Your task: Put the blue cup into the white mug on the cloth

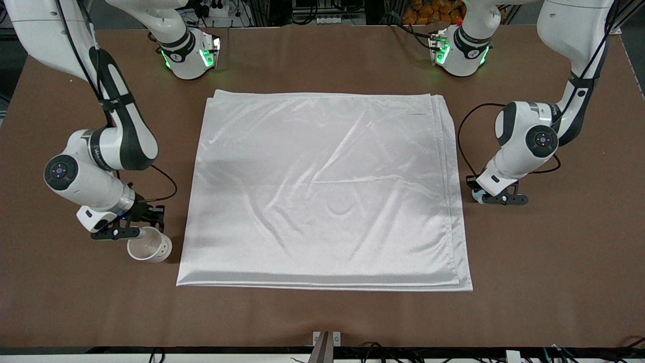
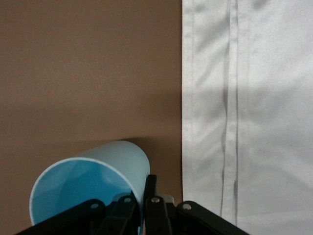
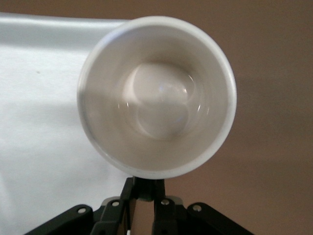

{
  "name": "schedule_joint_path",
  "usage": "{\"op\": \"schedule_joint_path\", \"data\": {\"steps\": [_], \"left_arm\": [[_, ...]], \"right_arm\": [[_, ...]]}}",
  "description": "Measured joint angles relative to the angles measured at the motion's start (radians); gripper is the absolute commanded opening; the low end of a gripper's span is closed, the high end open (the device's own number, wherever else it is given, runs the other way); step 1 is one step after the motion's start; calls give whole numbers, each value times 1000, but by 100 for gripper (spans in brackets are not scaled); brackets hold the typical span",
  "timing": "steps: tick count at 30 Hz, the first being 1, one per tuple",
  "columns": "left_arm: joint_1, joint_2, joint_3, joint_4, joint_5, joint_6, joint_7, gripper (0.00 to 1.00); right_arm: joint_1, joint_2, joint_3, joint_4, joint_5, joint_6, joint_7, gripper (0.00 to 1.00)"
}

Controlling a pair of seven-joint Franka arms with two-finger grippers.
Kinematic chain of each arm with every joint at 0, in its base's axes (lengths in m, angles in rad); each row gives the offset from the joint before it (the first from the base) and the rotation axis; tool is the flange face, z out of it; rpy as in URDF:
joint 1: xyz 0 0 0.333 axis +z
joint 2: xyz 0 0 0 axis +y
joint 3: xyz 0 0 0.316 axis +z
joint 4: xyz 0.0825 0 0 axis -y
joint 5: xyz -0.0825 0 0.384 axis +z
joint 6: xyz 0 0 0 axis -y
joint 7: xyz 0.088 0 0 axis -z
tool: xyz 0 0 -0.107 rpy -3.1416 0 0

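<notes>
The blue cup rests on the brown table beside the cloth's edge at the left arm's end, its mouth turned to the wrist camera. My left gripper is shut on its rim wall, one finger inside and one outside. From the front only a sliver of the blue cup shows under the left gripper. The white mug sits tilted by the cloth's corner nearest the front camera at the right arm's end. My right gripper is shut on the black handle of the white mug. The cloth lies flat mid-table.
The brown table runs bare around the cloth. Both arm bases with green lights stand along the edge farthest from the front camera. A small metal bracket sits at the table's edge nearest the front camera.
</notes>
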State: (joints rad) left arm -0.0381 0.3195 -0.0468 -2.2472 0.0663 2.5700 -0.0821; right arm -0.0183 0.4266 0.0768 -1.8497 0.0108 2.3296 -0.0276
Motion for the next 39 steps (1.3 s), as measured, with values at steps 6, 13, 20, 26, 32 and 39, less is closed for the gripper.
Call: {"op": "schedule_joint_path", "data": {"steps": [6, 13, 20, 26, 32, 39], "left_arm": [[0, -6, 0, 8, 0, 2, 0, 0], [0, -39, 0, 22, 0, 3, 0, 0], [2, -100, 1, 39, 0, 3, 0, 0], [20, -152, 1, 63, 0, -7, 0, 0], [25, -195, 1, 120, 0, -126, 7, 0], [24, -222, -7, 259, 3, -357, 12, 0]], "right_arm": [[36, -24, 63, 92, 4, -134, 41, 0], [88, -30, 177, 146, 5, -180, 239, 0], [185, -28, 250, 151, 3, -178, 505, 0], [288, -9, 272, 171, -17, -176, 644, 0], [395, 53, 274, 216, -114, -172, 805, 0], [506, 171, 274, 279, -259, -149, 1009, 0]]}}
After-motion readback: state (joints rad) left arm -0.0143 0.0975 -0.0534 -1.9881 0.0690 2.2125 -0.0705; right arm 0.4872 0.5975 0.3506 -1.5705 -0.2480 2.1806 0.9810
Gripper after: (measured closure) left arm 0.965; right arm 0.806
